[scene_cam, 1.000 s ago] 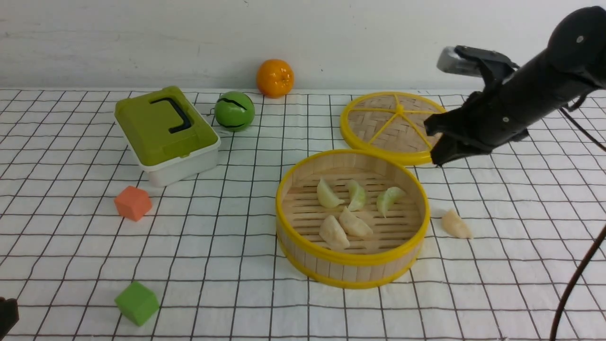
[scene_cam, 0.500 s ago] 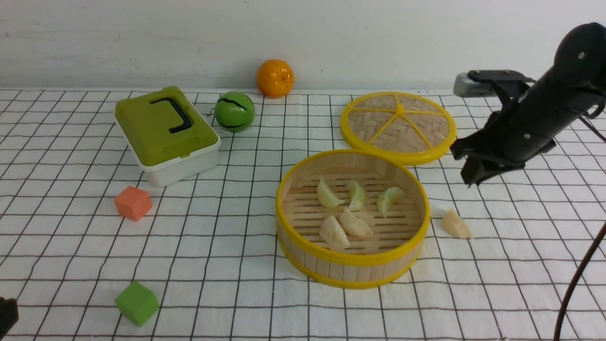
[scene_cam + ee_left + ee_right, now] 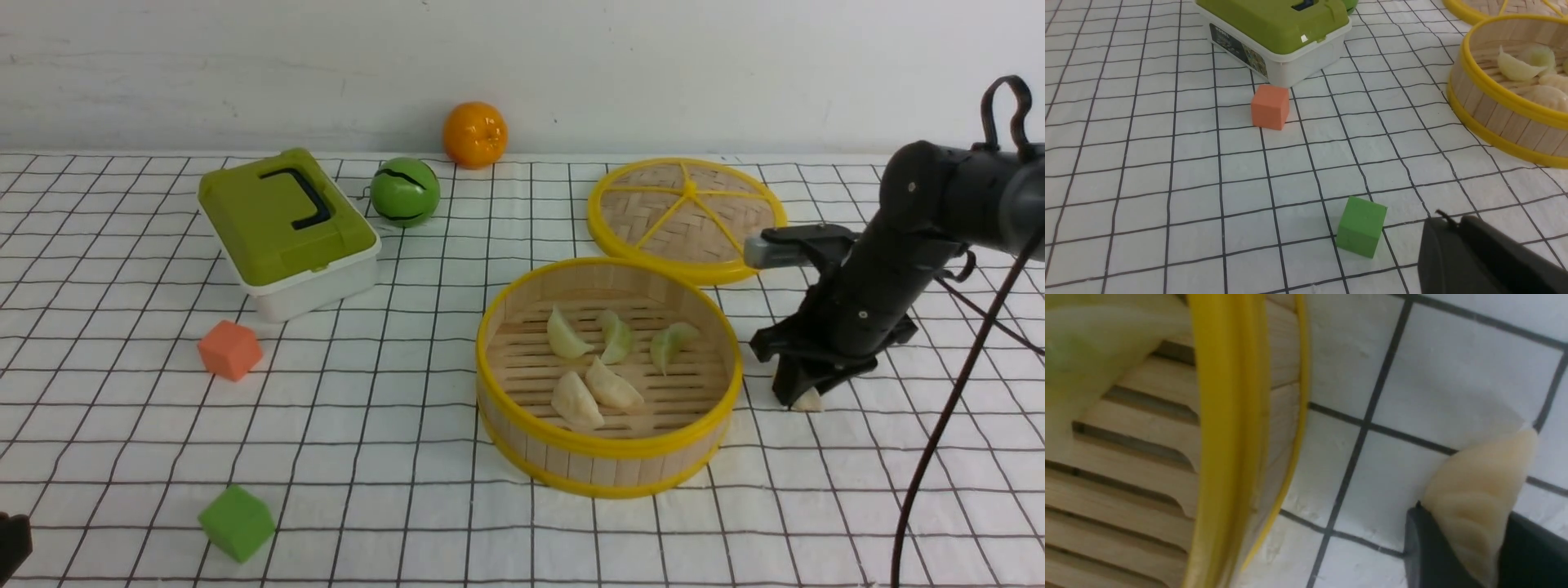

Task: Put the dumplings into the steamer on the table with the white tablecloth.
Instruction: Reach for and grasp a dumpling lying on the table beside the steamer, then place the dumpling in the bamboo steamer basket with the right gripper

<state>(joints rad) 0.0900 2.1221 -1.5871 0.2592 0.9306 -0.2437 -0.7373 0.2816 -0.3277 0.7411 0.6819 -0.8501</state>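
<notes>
**Dumpling six under the right jaws**

Steamer (image 3: 608,376) sits right of the table's centre on the white tablecloth (image 3: 408,457), and I count five dumplings (image 3: 608,359) on its slats – three green toward the far wall, two cream nearer me. The last cream dumpling (image 3: 1474,498) lies on the cloth just beside the steamer's right wall, toward the table's right edge.

My right gripper (image 3: 804,392) is down on it, and from the wrist view the dark fingers (image 3: 1425,547) stand partly open on either side of the dumpling; whether they press it yet I cannot tell. I judge this the final pick. Next I need a firm close, a lift clear of the yellow rim, then a short carry over the basket.

My left gripper (image 3: 1478,257) hangs raised near the front left corner, beside the green cube (image 3: 1361,230); whether its jaws are closed I cannot tell.
</notes>
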